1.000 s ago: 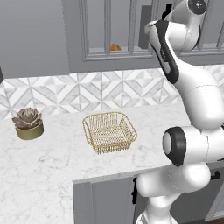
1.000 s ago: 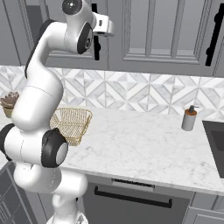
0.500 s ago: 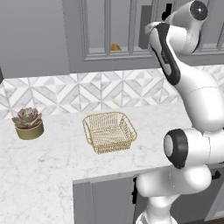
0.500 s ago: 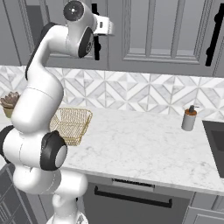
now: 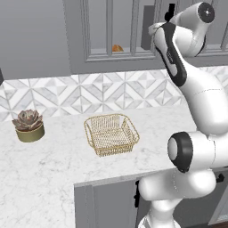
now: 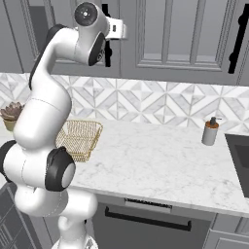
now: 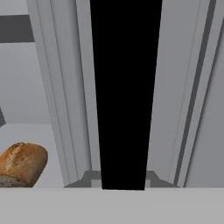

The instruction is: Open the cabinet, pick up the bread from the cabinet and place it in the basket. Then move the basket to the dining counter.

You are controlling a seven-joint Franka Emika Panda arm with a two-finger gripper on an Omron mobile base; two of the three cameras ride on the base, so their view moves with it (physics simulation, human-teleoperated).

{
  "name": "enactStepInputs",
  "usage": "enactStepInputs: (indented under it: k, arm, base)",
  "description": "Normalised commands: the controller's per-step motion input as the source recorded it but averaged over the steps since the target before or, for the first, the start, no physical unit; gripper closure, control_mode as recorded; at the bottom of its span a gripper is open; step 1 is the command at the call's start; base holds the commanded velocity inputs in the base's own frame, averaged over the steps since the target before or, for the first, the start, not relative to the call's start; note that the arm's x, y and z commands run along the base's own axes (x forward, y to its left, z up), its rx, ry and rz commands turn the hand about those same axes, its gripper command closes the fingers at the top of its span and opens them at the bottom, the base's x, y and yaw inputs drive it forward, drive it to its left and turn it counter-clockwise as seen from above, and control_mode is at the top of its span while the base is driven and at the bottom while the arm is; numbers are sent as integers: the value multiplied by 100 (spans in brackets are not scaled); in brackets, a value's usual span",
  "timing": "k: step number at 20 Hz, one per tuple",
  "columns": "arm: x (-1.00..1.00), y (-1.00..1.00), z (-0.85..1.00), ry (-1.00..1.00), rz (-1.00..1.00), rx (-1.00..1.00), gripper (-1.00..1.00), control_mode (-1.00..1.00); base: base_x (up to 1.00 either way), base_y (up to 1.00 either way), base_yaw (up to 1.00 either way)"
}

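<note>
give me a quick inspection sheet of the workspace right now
surface: white marble worktop below a diamond-tile wall
job's things: bread behind the glass of the cabinet, door not yet open; gold basket on the worktop, nothing in it
clutter: potted succulent left of the basket; soap bottle near the sink
gripper: gripper shut on the black door handle
cables: nothing seen
surroundings: grey wall cabinets above, grey drawers below
</note>
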Motion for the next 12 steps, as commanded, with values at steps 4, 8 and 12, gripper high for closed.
enactStepInputs:
  k: [4, 8, 12]
  arm:
    - [2, 13, 0, 0, 0, 0, 100, -100]
    - [-83, 13, 0, 0, -17, 0, 100, -100]
    - [-100, 41, 0, -1, -31, 0, 100, -100]
  base:
    - [0, 0, 0]
    - [0, 0, 0]
    - [0, 0, 0]
